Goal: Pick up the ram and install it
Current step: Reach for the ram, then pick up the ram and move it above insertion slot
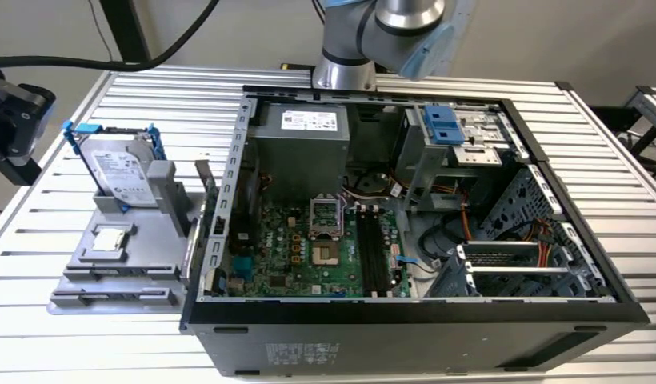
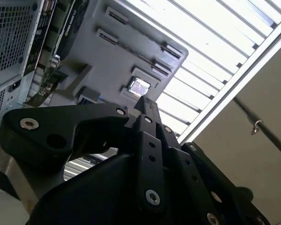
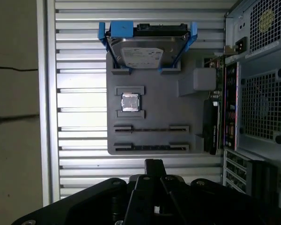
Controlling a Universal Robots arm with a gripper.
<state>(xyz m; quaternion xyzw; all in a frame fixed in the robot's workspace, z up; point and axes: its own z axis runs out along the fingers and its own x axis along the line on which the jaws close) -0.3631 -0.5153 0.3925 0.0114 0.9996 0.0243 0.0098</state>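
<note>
Tool at the exterior view's left edge: we saw its fingers pressed together, well apart from the grey tray on the slatted surface. On that tray the hard drive stood at the far end, with the processor nearer. In the nearest slot row no ram stood. At the exterior view's right lay the open computer case, with its motherboard and black memory slots.
</note>
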